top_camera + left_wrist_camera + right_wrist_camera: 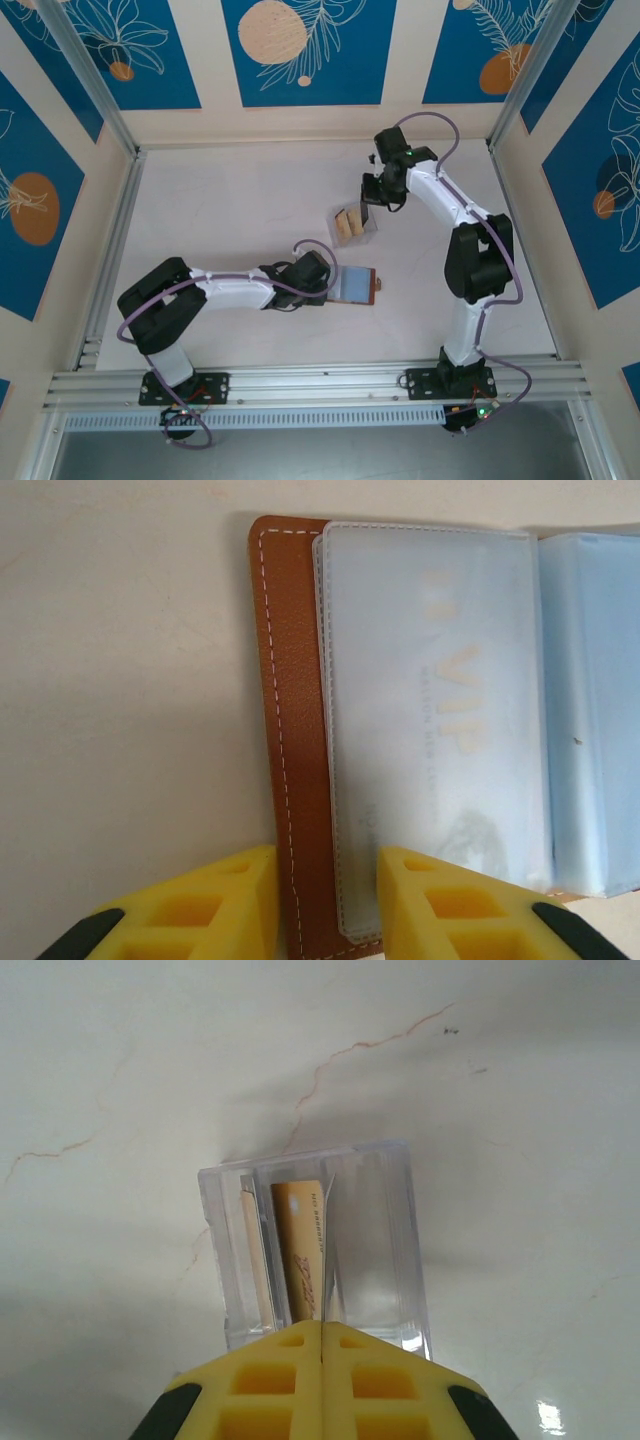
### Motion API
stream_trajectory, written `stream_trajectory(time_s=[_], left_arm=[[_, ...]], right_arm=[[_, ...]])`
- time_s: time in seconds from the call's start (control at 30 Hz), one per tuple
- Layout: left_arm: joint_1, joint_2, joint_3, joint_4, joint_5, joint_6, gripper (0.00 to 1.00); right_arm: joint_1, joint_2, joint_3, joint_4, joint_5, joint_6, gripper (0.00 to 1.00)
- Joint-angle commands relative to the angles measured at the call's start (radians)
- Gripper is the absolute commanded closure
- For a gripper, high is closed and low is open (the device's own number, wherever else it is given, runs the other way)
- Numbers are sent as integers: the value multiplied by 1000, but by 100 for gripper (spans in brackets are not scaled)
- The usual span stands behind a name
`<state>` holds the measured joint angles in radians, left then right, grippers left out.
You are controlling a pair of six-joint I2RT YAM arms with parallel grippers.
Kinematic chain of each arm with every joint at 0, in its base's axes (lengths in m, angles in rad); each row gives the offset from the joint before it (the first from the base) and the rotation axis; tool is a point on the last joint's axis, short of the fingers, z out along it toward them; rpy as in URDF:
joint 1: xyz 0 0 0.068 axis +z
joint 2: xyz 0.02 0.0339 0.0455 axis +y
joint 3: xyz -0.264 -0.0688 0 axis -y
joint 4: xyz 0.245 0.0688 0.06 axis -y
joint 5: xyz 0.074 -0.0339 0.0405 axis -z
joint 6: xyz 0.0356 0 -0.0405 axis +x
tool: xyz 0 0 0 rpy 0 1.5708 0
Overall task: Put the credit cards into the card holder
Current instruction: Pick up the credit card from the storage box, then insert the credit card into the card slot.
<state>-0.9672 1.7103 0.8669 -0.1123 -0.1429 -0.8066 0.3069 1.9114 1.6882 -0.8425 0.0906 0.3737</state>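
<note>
The card holder (357,287) lies open on the table, brown cover (295,680) down and frosted sleeves up. Pale "VIP" lettering shows through the nearest sleeve (440,710). My left gripper (328,280) is at its left edge, jaws partly open (325,880), with the cover's stitched border and the sleeve's rim between them. My right gripper (375,200) hovers above the clear box (352,225). Its fingers are pressed together (322,1325) on a thin dark credit card (325,1250) seen edge-on. Another tan credit card (300,1250) stands in the box (385,1250).
The pale tabletop has thin reddish cracks (330,1060). Aluminium rails (110,230) line the left, right and near sides. The blue patterned walls (300,50) close in the back and sides.
</note>
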Motion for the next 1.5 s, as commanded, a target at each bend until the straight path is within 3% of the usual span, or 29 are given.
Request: stream_trajectory(time_s=[0.0, 0.43, 0.93, 1.13, 1.47], left_arm=[[-18, 58, -19, -109, 19, -16, 70], [-18, 58, -20, -106, 18, -16, 70], [-19, 51, -45, -86, 19, -8, 70], [-21, 56, -47, -83, 23, -2, 70], [-22, 25, -70, -89, 11, 4, 70]], right_arm=[[-1, -48, -10, -13, 8, 10, 100], [14, -106, -59, -9, -44, 25, 100], [136, -394, -486, 120, -232, 155, 100], [170, -416, -646, 242, -257, 245, 100], [169, -399, -763, 361, -304, 316, 100]])
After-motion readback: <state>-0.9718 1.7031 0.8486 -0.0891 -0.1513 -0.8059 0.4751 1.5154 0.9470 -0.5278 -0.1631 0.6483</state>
